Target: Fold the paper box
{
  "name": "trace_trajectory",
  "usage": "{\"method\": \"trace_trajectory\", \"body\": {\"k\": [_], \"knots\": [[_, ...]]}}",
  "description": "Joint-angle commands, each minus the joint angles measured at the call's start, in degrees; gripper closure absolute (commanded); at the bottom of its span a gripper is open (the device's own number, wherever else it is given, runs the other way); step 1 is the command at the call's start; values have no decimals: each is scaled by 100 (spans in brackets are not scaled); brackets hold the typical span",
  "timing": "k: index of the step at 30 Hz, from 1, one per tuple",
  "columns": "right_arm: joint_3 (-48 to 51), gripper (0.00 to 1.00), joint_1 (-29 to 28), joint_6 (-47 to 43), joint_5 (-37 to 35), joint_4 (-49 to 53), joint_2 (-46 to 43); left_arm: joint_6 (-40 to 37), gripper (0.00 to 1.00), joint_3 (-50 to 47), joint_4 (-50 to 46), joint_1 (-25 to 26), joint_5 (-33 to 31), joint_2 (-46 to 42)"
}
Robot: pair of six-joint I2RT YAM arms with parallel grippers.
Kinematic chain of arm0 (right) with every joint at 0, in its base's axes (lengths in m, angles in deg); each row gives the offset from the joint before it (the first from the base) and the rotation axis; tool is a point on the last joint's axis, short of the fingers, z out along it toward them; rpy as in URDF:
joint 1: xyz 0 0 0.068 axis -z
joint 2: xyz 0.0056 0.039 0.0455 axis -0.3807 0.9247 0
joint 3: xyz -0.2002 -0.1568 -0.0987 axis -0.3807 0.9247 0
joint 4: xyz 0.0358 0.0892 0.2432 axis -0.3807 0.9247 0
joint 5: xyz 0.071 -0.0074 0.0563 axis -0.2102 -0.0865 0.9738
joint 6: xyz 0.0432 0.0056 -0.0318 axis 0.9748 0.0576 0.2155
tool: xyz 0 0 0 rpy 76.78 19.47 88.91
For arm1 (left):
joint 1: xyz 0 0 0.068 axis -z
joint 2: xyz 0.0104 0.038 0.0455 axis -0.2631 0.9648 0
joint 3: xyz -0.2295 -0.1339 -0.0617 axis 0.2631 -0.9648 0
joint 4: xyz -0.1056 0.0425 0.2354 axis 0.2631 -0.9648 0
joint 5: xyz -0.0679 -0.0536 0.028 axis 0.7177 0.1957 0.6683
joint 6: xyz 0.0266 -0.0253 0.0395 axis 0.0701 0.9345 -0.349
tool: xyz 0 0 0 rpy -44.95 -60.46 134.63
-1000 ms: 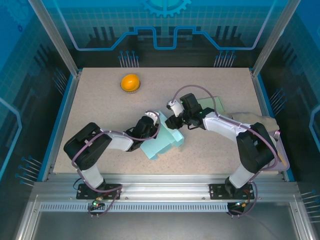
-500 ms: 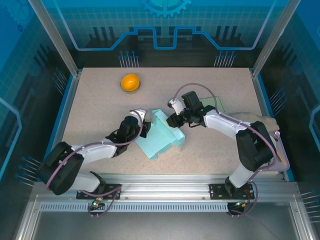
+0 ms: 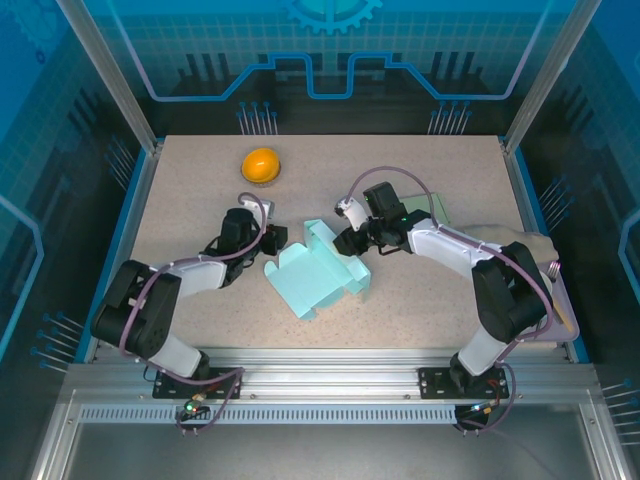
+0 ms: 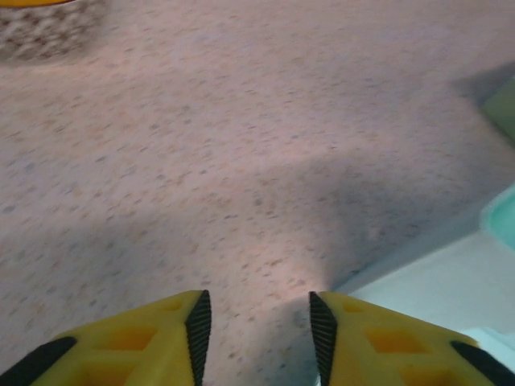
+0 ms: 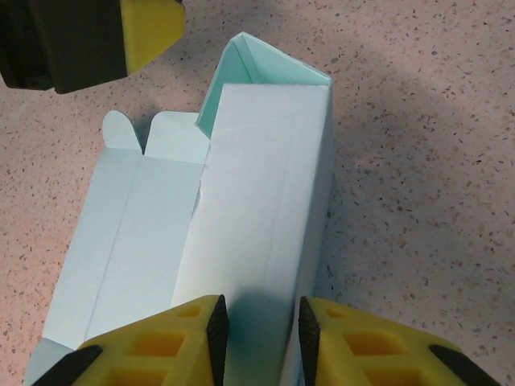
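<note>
Lying near the middle of the table (image 3: 200, 200), the pale teal paper box (image 3: 318, 285) is half formed: a flat panel with tabs spreads to the left and a raised section stands on the right. The right gripper (image 5: 259, 330) hovers above that raised section, its fingers partly open, holding nothing. The left gripper (image 4: 260, 322) hovers just left of the box, jaws apart over bare tabletop, holding nothing. An orange round object (image 3: 260, 165) sits well beyond.
</note>
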Motion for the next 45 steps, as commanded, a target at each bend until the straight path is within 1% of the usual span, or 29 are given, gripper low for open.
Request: {"method": "trace_trajectory", "body": {"k": [1,3,5,8,10,12,14,18,20,23,25,28,31,33,37,39,42,45], "knots": [[81,68,64,-157,-138,740,121,-490,56,103,443,-10,1560,277],[64,68,69,-192,-124,756,130,-683,55,264,414,-17,1868,449],[37,68,64,-223,-102,775,155,-794,54,456,322,-19,1951,646],[-30,68,65,-319,-70,814,191,-1193,53,683,249,-14,2563,925],[-67,68,75,-401,-79,850,218,-1267,53,957,61,-14,2584,1135],[-98,68,75,-447,-73,880,253,-1258,53,1278,-333,-27,2571,1321],[-115,68,81,-463,-36,881,277,-1376,53,1482,-613,-28,2772,1464],[-153,68,79,-508,70,870,305,-1489,54,1536,-686,11,2898,1529],[-170,69,74,-542,87,872,324,-1676,54,1491,-733,99,2930,1500],[-272,69,86,-593,95,943,411,-2079,54,1361,-715,373,2871,1457],[-381,69,83,-627,94,1024,487,-2126,54,1242,-499,474,2828,1498],[-528,69,91,-751,121,1123,596,-2008,55,1270,-385,486,2747,1619],[-707,69,142,-878,94,1269,769,-2009,58,1228,-292,584,2742,1558],[-873,69,186,-931,145,1392,896,-1957,59,1028,-27,739,2622,1401],[-1099,69,188,-1073,110,1568,1023,-1758,61,745,196,1053,2457,1124],[-1194,68,188,-1271,122,1702,1050,-1536,61,493,485,1212,2369,976],[-1425,68,238,-1681,146,2009,1148,-1176,62,52,827,1344,2066,547],[-1696,68,310,-2059,157,2338,1286,-918,61,-415,798,1345,1396,-149]]}}
